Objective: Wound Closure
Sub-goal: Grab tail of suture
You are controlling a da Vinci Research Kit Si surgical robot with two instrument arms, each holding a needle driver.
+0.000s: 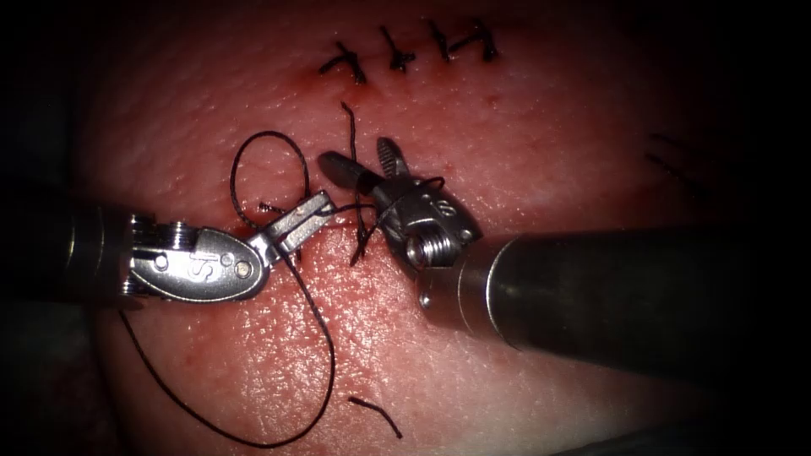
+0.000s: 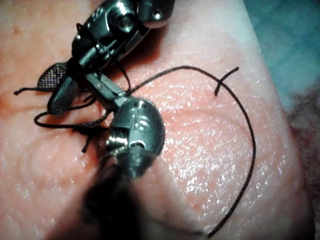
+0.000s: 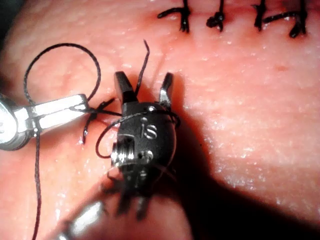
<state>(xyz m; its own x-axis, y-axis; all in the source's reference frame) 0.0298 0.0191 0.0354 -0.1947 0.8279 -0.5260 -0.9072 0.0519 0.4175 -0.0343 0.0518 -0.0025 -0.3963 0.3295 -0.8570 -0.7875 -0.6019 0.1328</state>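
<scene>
My left tool [image 1: 306,221] has its jaws closed on the thread [image 1: 317,325] just beside the cut [image 1: 361,245]. My right tool [image 1: 365,165] sits with jaws spread wide, holding nothing, though thread is looped around its wrist. I can't make out the needle. My worry: that loop could snag and drag the finished stitches [image 1: 405,55] or the tissue [image 1: 507,143]

Shiny polished metal on both pincers: left pincer [image 1: 306,221] smooth and bright, right pincer [image 1: 365,164] with finely ridged inner faces. Matte dark thread [image 1: 314,325], thin and a bit fuzzy. Wet, glossy tissue [image 1: 524,160], finely pebbled surface. Satin-finish metal shaft [image 1: 608,295] behind.
</scene>
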